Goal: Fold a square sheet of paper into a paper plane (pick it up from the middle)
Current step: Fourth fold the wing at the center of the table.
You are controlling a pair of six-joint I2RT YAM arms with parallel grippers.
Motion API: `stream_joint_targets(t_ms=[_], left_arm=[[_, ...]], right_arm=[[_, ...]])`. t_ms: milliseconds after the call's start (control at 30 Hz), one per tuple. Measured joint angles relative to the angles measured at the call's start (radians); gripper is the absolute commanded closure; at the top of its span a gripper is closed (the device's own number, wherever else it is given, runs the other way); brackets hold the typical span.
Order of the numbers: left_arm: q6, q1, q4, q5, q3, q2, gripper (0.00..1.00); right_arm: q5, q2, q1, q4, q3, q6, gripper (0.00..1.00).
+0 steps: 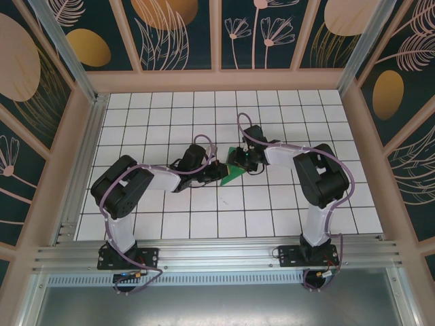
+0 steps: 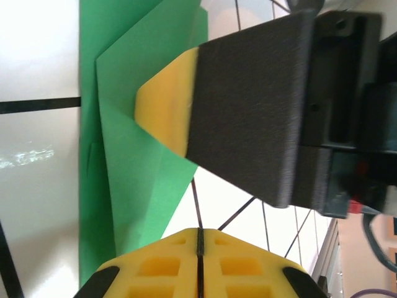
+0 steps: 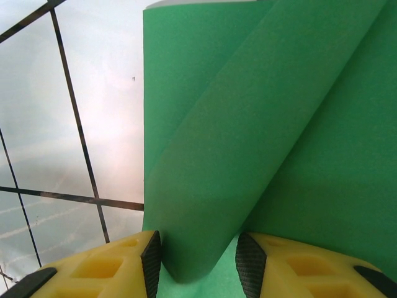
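Here's the white tiled table [image 1: 136,217] with its black grid lines, boxed in by pale wooden rails and dark teal panels painted with flowers [image 1: 180,34].

Straight to the middle, where the two arms meet. The left gripper [image 1: 219,170] has its yellow pads [image 2: 242,267] pressed flat against each other, a thin dark seam between them in its wrist view. Whether any paper is caught in that seam, I cannot tell.

Just off those pads, towards three o'clock, lies the square sheet of paper [image 2: 136,186]. It is thin, plain green and partly folded, with a crease running up it and layers overlapping.

At one o'clock from the sheet comes the right gripper [image 1: 240,161]. Its jaws stand at a middling width and hold a soft rolled fold of the sheet [image 3: 279,155] between the two pads [image 3: 198,264]. The flap curls up and away from there towards twelve o'clock. From the left wrist, one black finger with its yellow pad [image 2: 164,102] lies across the green.

Seen from above, the sheet [image 1: 233,176] sits near the table's centre as a small green wedge tapering towards seven o'clock. Both arm bases are bolted at six o'clock on the aluminium rail [image 1: 217,255].
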Motion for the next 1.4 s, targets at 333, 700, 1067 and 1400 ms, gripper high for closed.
stream_joint_targets(t_ms=[333,700,1067,1400], left_arm=[[0.023,0.000,-0.060,-0.005,0.018,0.012,0.90],[0.055,0.000,-0.138,-0.033,0.041,0.032,0.91],[0.068,0.000,-0.157,-0.050,0.047,0.032,0.91],[0.068,0.000,-0.156,-0.034,0.047,0.034,0.89]], right_arm=[[0.005,0.010,0.000,-0.016,0.012,0.011,0.57],[0.010,0.019,0.000,-0.033,0.025,0.030,0.57],[0.013,0.028,0.000,-0.045,0.034,0.045,0.57],[0.014,0.033,0.002,-0.056,0.042,0.044,0.57]])
